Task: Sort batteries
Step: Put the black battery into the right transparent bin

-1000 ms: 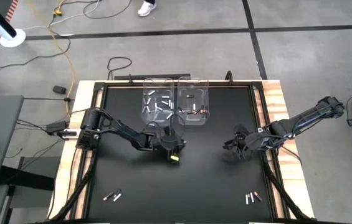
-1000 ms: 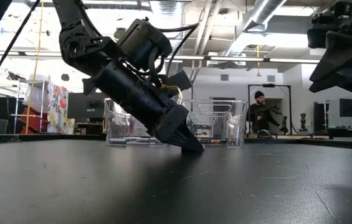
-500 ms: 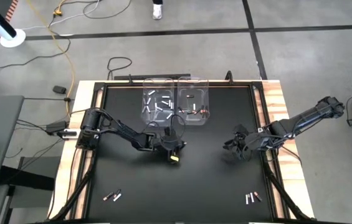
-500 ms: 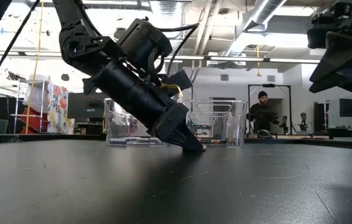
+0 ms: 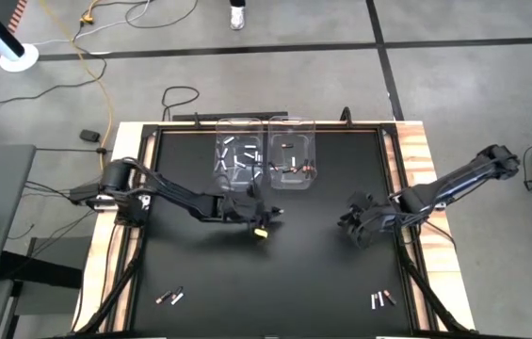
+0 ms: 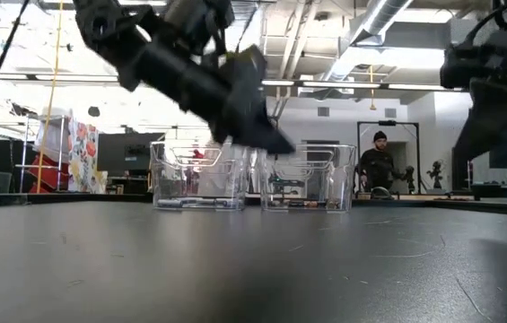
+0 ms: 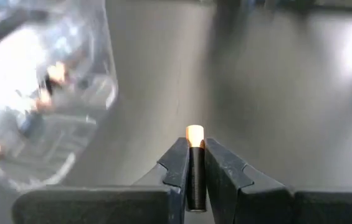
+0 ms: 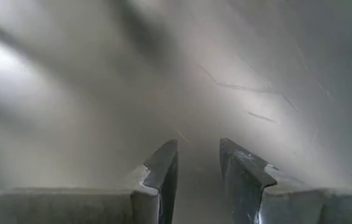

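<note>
My left gripper (image 7: pixel 195 149) (image 5: pixel 258 226) hangs above the table just in front of the two clear bins and is shut on one battery (image 7: pixel 195 133), dark with a copper end. In the low view it (image 6: pixel 266 136) is well off the table top. The left bin (image 5: pixel 239 158) holds several white batteries and the right bin (image 5: pixel 292 162) holds a few dark and copper ones. Small groups of loose batteries lie near the table's near-left (image 5: pixel 169 297) and near-right (image 5: pixel 381 299) corners. My right gripper (image 8: pixel 198 163) (image 5: pixel 355 226) hovers open over bare table on the right. My left gripper pinches the battery by its dark body (image 7: pixel 195 177) between its two fingers (image 7: pixel 177 168). The battery lies along the fingers. Its copper end (image 7: pixel 195 132) sticks out past the fingertips. The battery is lifted clear of the table.
The black table top has raised wooden edges left (image 5: pixel 122 151) and right (image 5: pixel 418 160). The bins stand side by side at the far middle. Bare table lies between the two arms and toward the near edge. A person (image 6: pixel 377 161) stands in the room beyond.
My left gripper has risen from the table top, where its fingertips were down, and has carried the battery up with it, drifting slightly toward the bins. My right gripper has shifted a little down and toward the near-left.
</note>
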`<move>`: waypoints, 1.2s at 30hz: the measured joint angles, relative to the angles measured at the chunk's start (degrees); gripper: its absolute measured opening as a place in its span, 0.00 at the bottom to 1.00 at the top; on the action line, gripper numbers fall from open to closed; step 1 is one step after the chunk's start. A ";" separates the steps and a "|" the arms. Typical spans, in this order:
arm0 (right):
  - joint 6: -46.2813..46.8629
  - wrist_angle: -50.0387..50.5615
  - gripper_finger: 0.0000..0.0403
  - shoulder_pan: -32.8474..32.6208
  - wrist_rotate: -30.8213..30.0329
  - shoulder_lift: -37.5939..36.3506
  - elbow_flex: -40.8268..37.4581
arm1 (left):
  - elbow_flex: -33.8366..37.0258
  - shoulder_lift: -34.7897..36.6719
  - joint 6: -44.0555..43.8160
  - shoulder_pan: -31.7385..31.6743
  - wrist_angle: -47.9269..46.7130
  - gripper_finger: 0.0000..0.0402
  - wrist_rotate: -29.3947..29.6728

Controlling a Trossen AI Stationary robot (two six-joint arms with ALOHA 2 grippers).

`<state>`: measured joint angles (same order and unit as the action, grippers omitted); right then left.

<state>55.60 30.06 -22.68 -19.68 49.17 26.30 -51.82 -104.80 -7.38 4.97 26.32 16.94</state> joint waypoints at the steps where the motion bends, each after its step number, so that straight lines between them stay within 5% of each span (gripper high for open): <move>1: 0.02 0.26 0.34 0.00 0.00 0.89 0.00 | 0.00 1.42 -0.22 -0.35 0.08 0.08 -0.41; 8: 2.49 -0.25 0.34 1.60 0.02 7.90 0.00 | -8.68 11.26 -0.30 -5.88 -18.44 0.08 -0.67; 13: 6.35 -1.82 0.34 3.29 0.02 12.60 0.00 | -20.97 10.32 4.20 -15.03 -34.11 0.08 -5.43; 24: 14.35 -10.74 0.34 6.85 0.13 18.44 0.00 | -45.22 -8.45 13.55 -31.40 -52.35 0.08 -25.72; 36: 21.12 -13.11 0.34 9.79 0.17 19.49 0.00 | -72.71 -31.29 26.83 -32.31 -73.87 0.08 -26.76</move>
<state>76.72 16.95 -12.89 -19.51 68.66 26.30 -124.54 -136.08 19.45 -27.34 -47.55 -9.81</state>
